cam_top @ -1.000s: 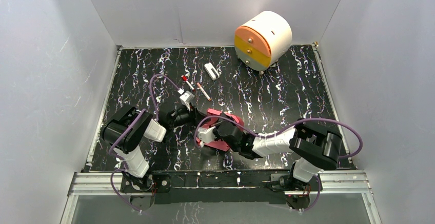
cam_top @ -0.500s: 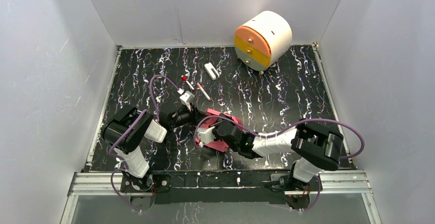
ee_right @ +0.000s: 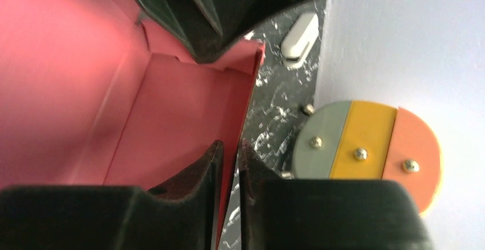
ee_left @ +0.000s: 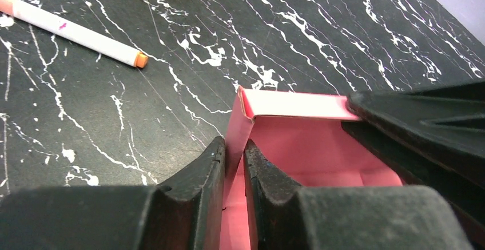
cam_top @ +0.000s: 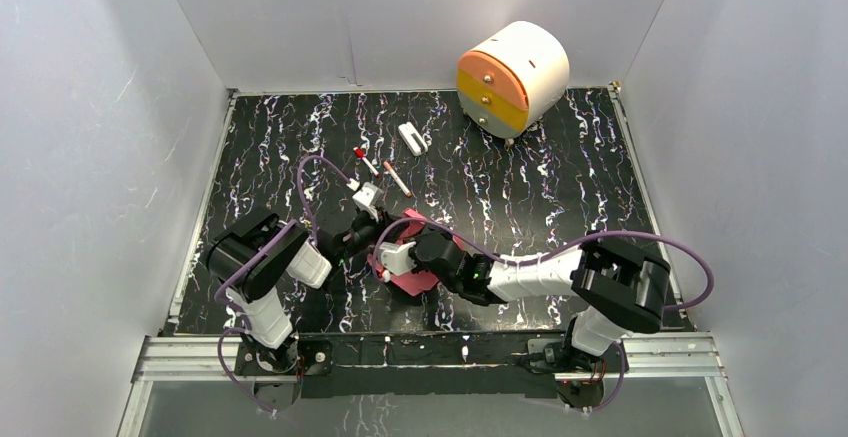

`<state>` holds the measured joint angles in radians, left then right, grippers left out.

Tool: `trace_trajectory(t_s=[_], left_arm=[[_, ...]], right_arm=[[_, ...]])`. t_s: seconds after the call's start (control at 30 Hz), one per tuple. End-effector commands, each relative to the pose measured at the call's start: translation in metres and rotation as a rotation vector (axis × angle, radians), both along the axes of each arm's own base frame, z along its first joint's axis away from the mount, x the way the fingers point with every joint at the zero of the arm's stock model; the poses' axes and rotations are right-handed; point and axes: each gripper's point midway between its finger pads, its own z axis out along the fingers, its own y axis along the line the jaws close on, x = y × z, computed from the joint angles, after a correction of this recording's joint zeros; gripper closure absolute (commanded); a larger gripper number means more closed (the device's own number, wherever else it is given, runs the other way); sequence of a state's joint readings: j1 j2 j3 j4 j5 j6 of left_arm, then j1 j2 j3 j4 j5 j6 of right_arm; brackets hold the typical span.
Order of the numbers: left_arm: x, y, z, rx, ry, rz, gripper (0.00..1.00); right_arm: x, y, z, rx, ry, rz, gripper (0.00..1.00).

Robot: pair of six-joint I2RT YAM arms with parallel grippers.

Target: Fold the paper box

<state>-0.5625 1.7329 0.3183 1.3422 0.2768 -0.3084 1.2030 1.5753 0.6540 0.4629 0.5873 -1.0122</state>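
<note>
The paper box (cam_top: 405, 279) is pink-red card, partly folded with walls raised, near the front middle of the table between both arms. My left gripper (cam_top: 372, 235) is shut on one upright wall of it (ee_left: 236, 130); its inside shows pink (ee_left: 309, 153). My right gripper (cam_top: 400, 257) is opening around another wall's edge (ee_right: 243, 104), with the box's inside (ee_right: 86, 90) filling the left of that view. The left gripper's dark body crosses the top of the right wrist view.
A round white drawer unit (cam_top: 512, 77) with orange, yellow and grey fronts stands at the back right, also in the right wrist view (ee_right: 366, 147). A white pen with an orange tip (ee_left: 74, 32), a red-capped item (cam_top: 362, 159) and a small white block (cam_top: 412, 138) lie behind the box.
The box has shifted a little left. The right arm has hardly moved; its gripper has begun to open.
</note>
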Motion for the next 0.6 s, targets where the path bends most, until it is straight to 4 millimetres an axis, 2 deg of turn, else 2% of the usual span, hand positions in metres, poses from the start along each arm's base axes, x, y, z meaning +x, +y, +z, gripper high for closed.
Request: trace_trajectory(t_s=[0.0,0.17,0.3,0.4,0.57], left_arm=[[0.007,0.005,0.01,-0.005,-0.105,0.039,0.94],[0.004,0.006,0.012,-0.008,-0.132,0.029,0.95],[0.003,0.007,0.014,0.001,-0.149,0.028,0.95],[0.003,0.007,0.015,0.004,-0.158,0.019,0.94],[0.002,0.004,0.018,0.007,-0.177,-0.002,0.94]], right_arm=[[-0.02,0.028,0.024,0.151,0.124,0.044,0.68],[-0.016,0.021,0.065,0.338,0.145,-0.064,0.42],[-0.017,0.016,0.099,0.524,0.234,-0.13,0.28],[-0.01,0.012,0.119,0.666,0.352,-0.175,0.24],[0.014,0.006,0.13,0.867,0.579,-0.298,0.24]])
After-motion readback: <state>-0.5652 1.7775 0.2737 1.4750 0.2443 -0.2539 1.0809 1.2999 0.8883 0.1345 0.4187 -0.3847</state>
